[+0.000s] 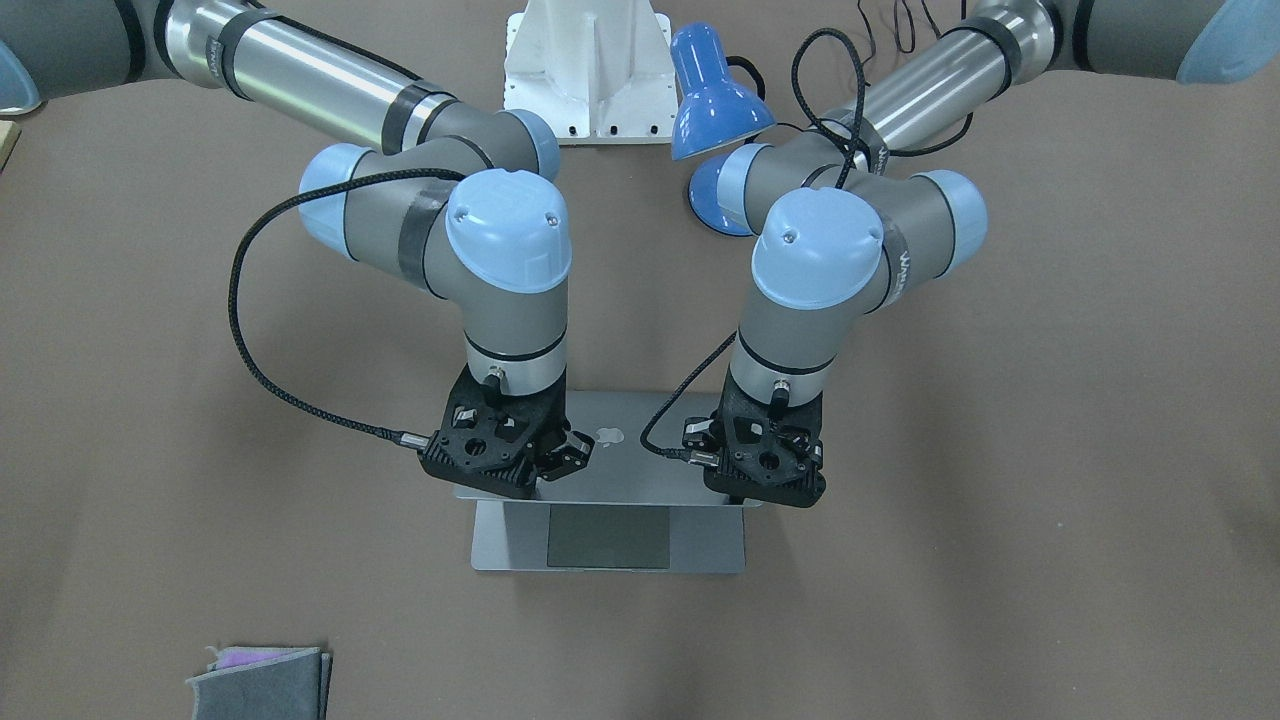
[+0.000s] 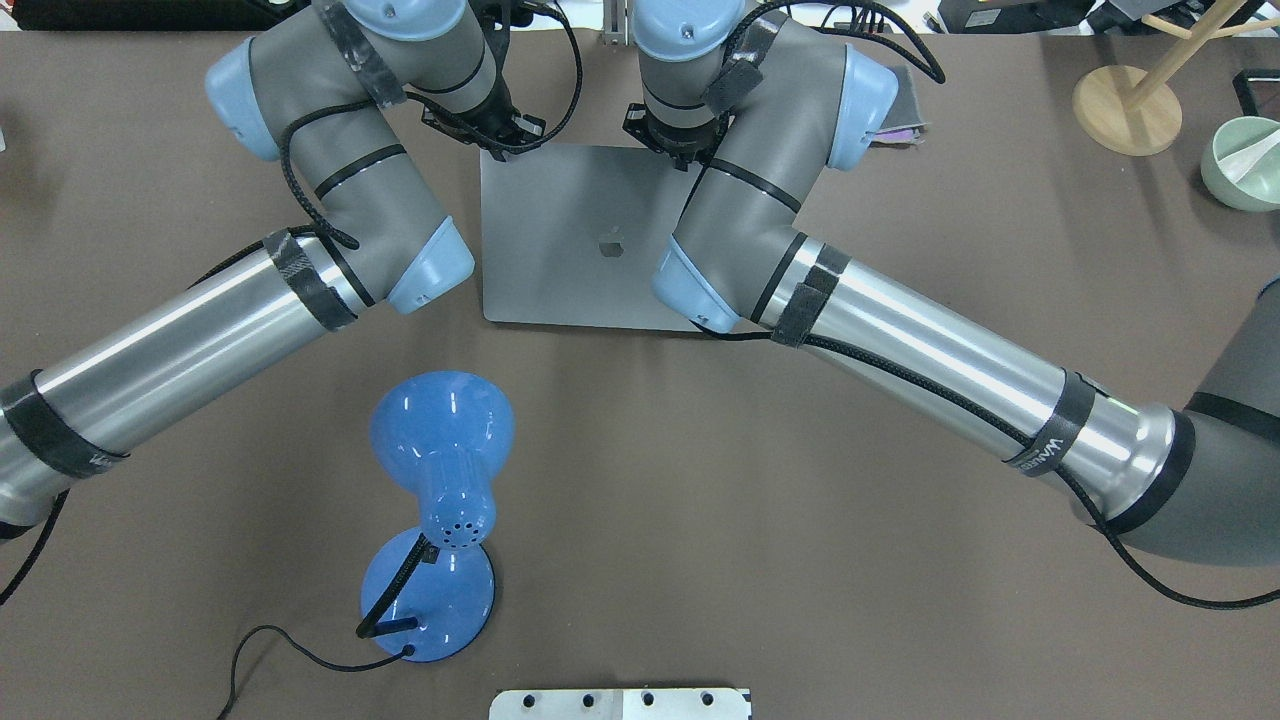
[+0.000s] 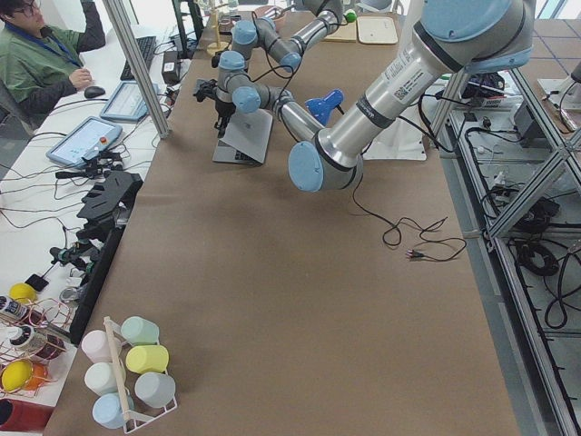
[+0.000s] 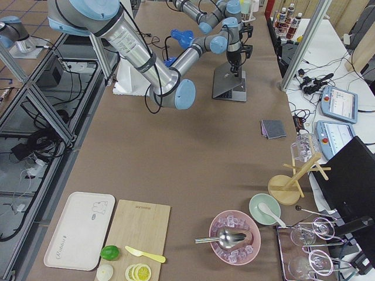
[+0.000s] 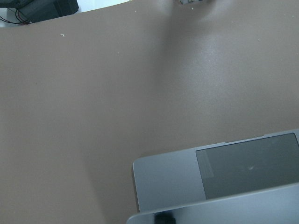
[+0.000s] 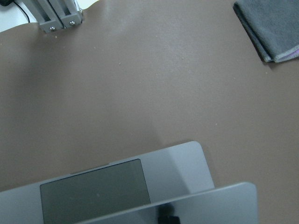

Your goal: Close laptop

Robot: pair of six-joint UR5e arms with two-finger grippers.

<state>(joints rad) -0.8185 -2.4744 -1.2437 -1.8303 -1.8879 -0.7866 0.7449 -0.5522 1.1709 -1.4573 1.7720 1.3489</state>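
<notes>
The silver-grey laptop lies mid-table with its lid tilted low over the base, so only the palm rest and trackpad show. The lid's apple logo shows in the overhead view. My left gripper is over the lid's free edge at one corner, and my right gripper is at the other. In each wrist view a single dark fingertip pair sits centred on the lid's edge, in the left one and the right one. Both look shut and hold nothing.
A blue desk lamp lies between the laptop and the robot's white base mount. A stack of folded grey and purple cloths lies on the operators' side, off my right gripper. A wooden stand and a green bowl are far right.
</notes>
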